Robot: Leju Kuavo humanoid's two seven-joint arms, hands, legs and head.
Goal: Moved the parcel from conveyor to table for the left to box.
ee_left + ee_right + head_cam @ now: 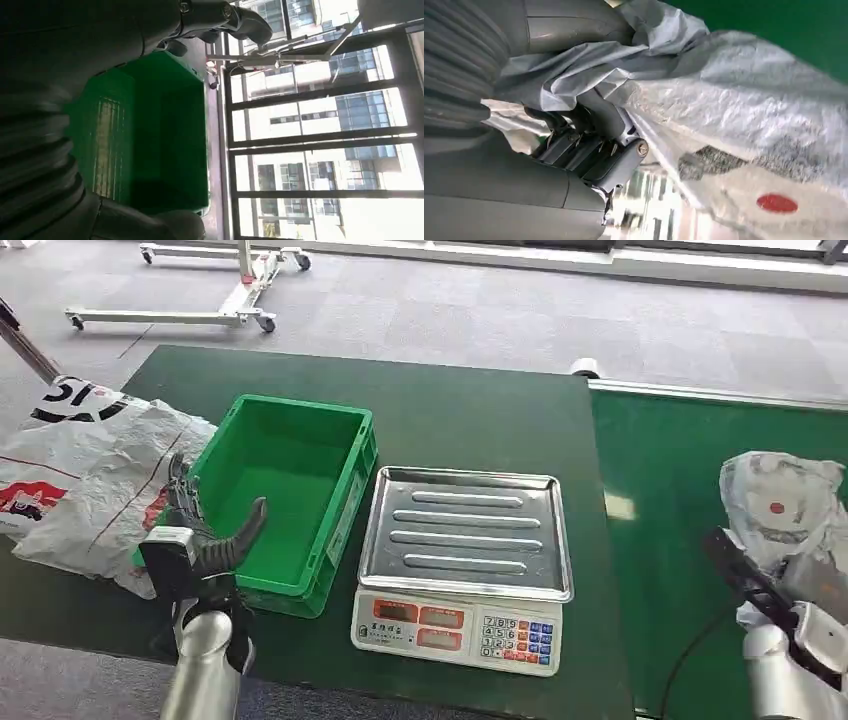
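Head view: the right hand grips the parcel above the conveyor. The left hand, fingers spread and holding nothing, hovers at the green box on the surface, beside the scale.

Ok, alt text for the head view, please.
The right robot hand grips a crumpled grey parcel above the green conveyor. The left robot hand hovers at an empty green box, beside a scale.

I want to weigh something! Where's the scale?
In the head view, the scale sits mid-table, just right of the green crate, left of the conveyor.
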